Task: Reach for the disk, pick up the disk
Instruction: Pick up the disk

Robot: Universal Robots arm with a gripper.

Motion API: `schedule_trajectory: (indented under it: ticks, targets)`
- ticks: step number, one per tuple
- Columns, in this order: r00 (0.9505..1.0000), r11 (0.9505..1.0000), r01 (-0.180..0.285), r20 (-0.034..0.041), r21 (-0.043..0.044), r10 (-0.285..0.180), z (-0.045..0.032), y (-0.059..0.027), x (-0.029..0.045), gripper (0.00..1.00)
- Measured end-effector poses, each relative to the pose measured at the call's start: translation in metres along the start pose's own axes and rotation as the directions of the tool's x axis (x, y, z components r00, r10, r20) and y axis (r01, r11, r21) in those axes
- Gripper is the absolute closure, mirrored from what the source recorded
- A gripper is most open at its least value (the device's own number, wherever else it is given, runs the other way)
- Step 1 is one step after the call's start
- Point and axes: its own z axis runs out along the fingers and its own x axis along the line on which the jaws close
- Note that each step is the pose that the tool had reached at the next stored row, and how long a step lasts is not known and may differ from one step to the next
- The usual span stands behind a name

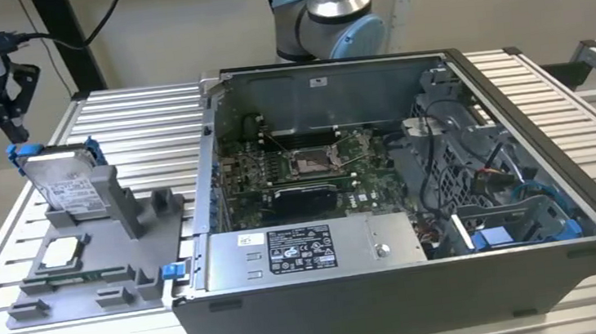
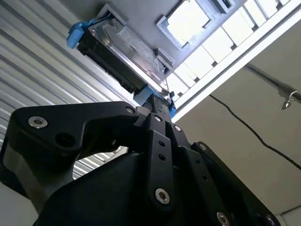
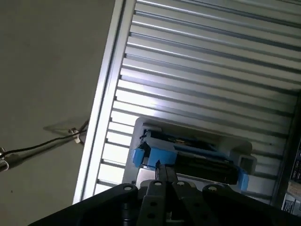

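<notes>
Though apparently pinched shut, the claw (image 1: 17,132) just above the blue top edge of the upright disk (image 1: 59,186).

Lab, slatted aluminium bench (image 1: 135,117), opened computer case (image 1: 398,297)

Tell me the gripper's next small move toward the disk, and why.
In the exterior view the gripper hangs right at one upper corner of the disk, by its blue bracket, while the disk stands upright in the grey holder. So probably: shift slightly toward the middle of the top edge before descending.
</notes>
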Motion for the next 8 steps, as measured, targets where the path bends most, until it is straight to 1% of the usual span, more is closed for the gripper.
schedule_trajectory:
  ticks: [2,4,6,8]
  targets:
    - [0.9993,0.9993,0.037,-0.0013,0.0003,-0.037,0.0,0.0,0.0,1.0]
    - [0.9973,0.9973,0.074,-0.0028,0.0008,-0.074,0.0,0.0,0.0,1.0]
    - [0.994,0.994,0.109,-0.0043,0.0015,-0.109,0.0,-0.0001,0.0,1.0]
    - [0.9894,0.9894,0.145,-0.0059,0.0022,-0.145,0.0,0.0,0.0,1.0]
